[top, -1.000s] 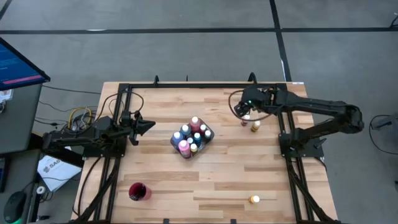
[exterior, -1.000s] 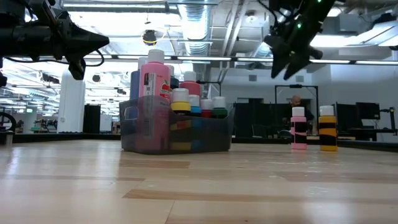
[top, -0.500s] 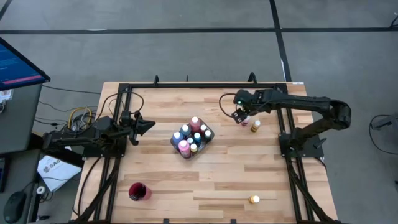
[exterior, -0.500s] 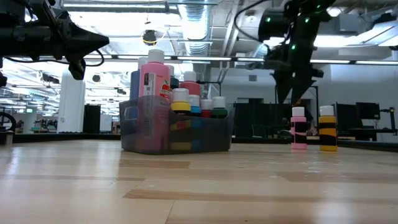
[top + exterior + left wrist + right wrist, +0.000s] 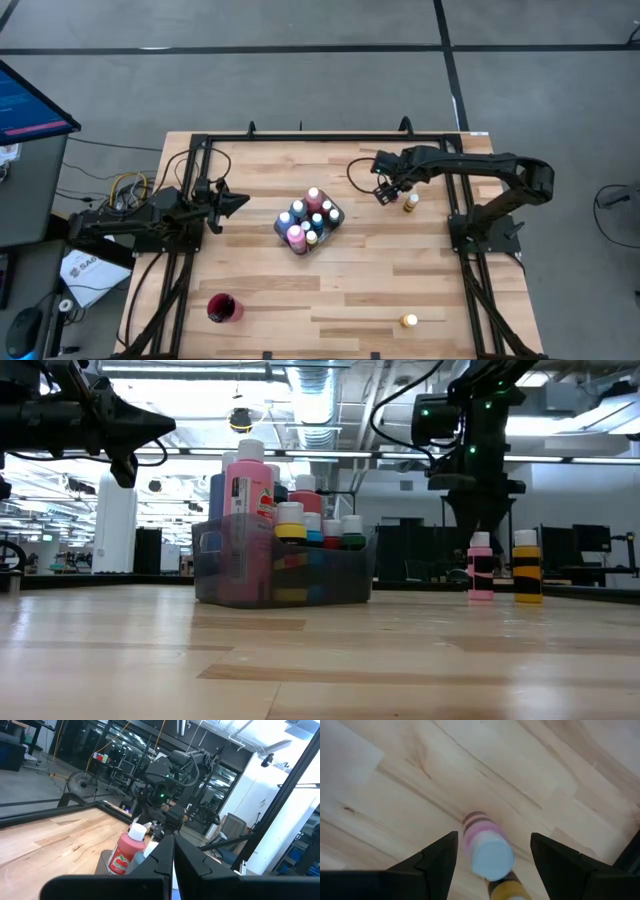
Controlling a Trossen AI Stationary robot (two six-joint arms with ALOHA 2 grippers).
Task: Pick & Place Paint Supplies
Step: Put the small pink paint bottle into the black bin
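Right tool (image 5: 383,192) is sitting directly over the pink paint bottle (image 5: 487,851), and I've got its 2 fingers spread wide, holding nothing, touching nothing. Through the right wrist camera the pale cap sits between the 2 dark fingers (image 5: 437,857), bottle upright, long axis pointing straight up at the tool. So the move I'm lining up is, I'd judge, a plain vertical drop onto it. Watch the neighbour though: a yellow paint bottle (image 5: 526,566) with dark bands stands just beside the pink one (image 5: 481,567), on the side away from the bin, and I reckon a finger could clip it on the way down.

Both bottles stand on the counter (image 5: 360,270) toward its far right; the clear bin (image 5: 283,572) of bottles is in the middle, well apart from them. 1 more yellow bottle (image 5: 409,320) waits alone near the front edge. Left tool (image 5: 240,202) is closed, empty, parked left of the bin. Right arm is clearly nearer.
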